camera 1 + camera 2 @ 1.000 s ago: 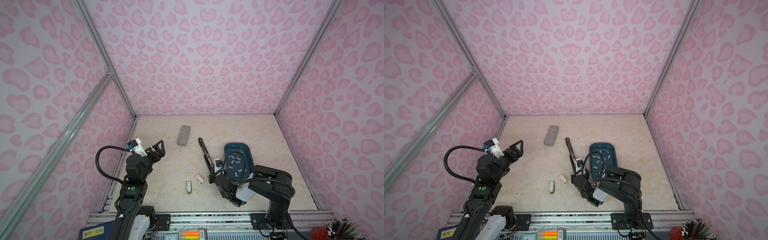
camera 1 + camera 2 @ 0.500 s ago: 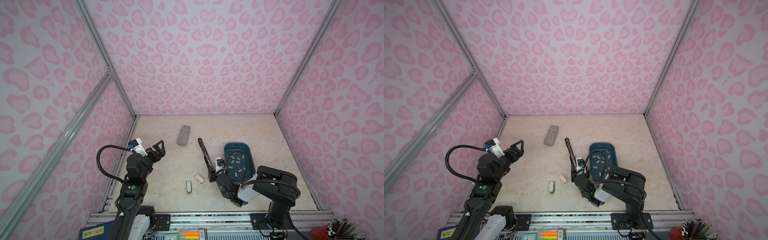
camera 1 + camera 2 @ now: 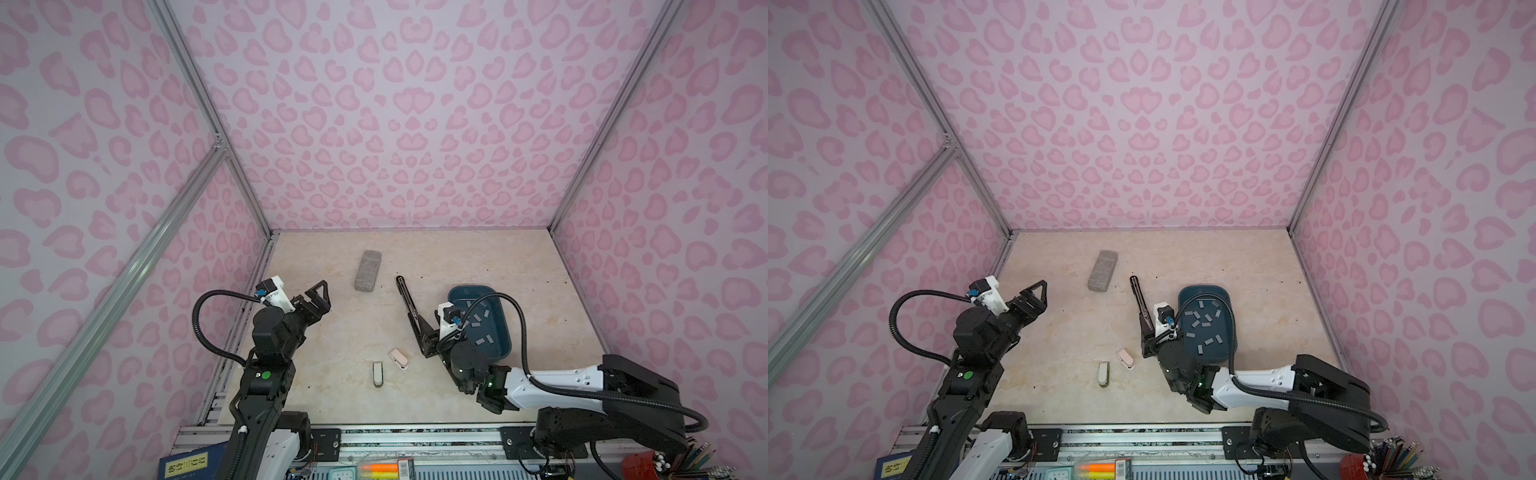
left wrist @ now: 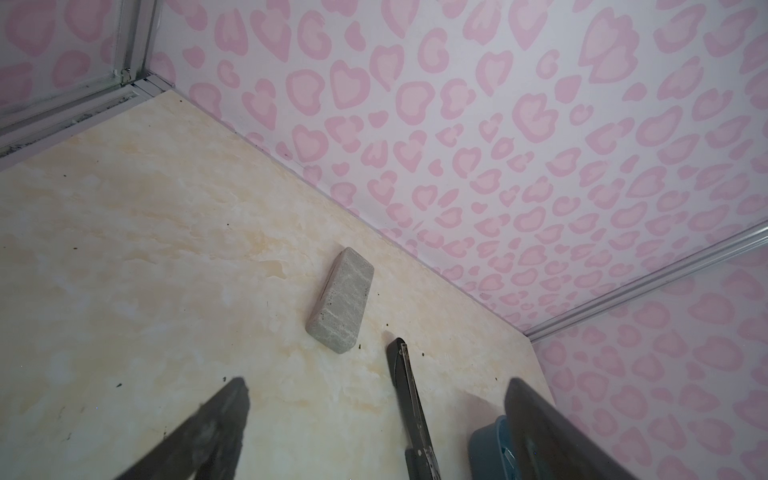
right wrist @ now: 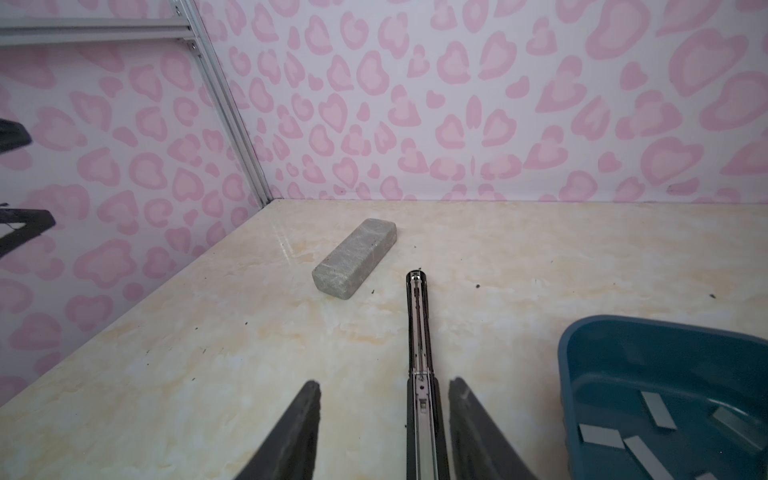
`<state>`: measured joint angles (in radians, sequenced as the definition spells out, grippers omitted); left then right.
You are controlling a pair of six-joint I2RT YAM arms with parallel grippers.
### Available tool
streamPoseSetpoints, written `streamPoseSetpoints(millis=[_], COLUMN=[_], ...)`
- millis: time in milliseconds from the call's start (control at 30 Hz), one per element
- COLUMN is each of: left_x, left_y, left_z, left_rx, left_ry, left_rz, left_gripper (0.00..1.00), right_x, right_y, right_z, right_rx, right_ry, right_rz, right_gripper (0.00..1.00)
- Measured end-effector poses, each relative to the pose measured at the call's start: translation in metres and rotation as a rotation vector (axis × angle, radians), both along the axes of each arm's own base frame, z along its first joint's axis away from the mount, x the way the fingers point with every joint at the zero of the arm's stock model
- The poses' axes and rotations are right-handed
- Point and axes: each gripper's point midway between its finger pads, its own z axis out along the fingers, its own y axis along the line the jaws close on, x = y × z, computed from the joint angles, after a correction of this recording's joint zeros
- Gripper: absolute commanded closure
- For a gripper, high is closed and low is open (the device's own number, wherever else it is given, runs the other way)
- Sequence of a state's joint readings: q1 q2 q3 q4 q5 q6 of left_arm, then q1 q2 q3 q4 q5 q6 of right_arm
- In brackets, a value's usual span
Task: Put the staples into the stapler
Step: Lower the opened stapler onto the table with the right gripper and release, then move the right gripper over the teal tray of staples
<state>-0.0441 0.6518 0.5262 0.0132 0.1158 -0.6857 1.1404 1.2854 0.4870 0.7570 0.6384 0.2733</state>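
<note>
The right gripper (image 5: pixel 384 383) is noted released: its two dark wedge fingers are spread above the black stapler (image 5: pixel 417 324), with a gap between them, so nothing is clasped. A second ago these jaws were pinched tight at the stapler's rear end. That hold has since been let go, and the arm has been raised. The stapler is thus judged set down and left opened, its bright steel channel exposed along the top, ready for a strip. Whether any strip already lies in it cannot be told. The left gripper (image 3: pixel 323 297) is held wide apart and empty above the table's left side, unchanged. The staples (image 5: pixel 656 409) are recorded as flat, light-grey metallic strips, scattered loose in a dark blue plastic tray (image 5: pixel 582 332) with rounded corners, just beside the stapler. None has yet been fetched. A grey speckled block (image 5: pixel 355 259), stone-like and round-edged, lies near the stapler's far tip but apart from it. The table (image 5: pixel 187 374) is cream, marbled, faintly glossy and flecked with dark specks. Two small pale objects (image 3: pixel 377 374) lie nearer the front edge.
</note>
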Motion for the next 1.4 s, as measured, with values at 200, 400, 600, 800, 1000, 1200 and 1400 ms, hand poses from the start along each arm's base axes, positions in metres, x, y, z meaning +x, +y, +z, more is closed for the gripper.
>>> streamPoseSetpoints(millis=[200, 400, 600, 800, 1000, 1200, 1400], left_x=[0.000, 0.004, -0.001, -0.015, -0.017, -0.018, -0.011], left_y=[0.002, 0.000, -0.018, -0.034, -0.045, -0.075, -0.104], left_z=[0.000, 0.001, 0.027, 0.061, 0.063, 0.056, 0.066], left_rx=[0.019, 0.033, 0.058, 0.106, 0.167, 0.233, 0.318], left_ry=[-0.003, 0.013, -0.038, -0.142, -0.163, -0.158, -0.180], left_rz=[0.011, -0.002, -0.075, -0.143, -0.188, -0.296, -0.392], left_gripper=[0.03, 0.03, 0.03, 0.03, 0.03, 0.04, 0.11], right_x=[-0.005, -0.001, -0.002, 0.008, 0.014, 0.024, 0.037], right_y=[-0.031, -0.065, -0.084, -0.073, -0.060, -0.065, -0.082], right_z=[0.047, 0.050, 0.053, 0.021, 0.027, 0.035, 0.031], right_rx=[0.074, 0.088, 0.129, 0.066, 0.046, 0.036, 0.021], right_ry=[-0.090, -0.081, -0.057, 0.035, 0.065, 0.074, 0.086], right_rz=[-0.014, -0.037, -0.022, 0.016, 0.059, 0.053, 0.012], right_gripper=[0.45, 0.48, 0.51, 0.53, 0.45, 0.44, 0.41])
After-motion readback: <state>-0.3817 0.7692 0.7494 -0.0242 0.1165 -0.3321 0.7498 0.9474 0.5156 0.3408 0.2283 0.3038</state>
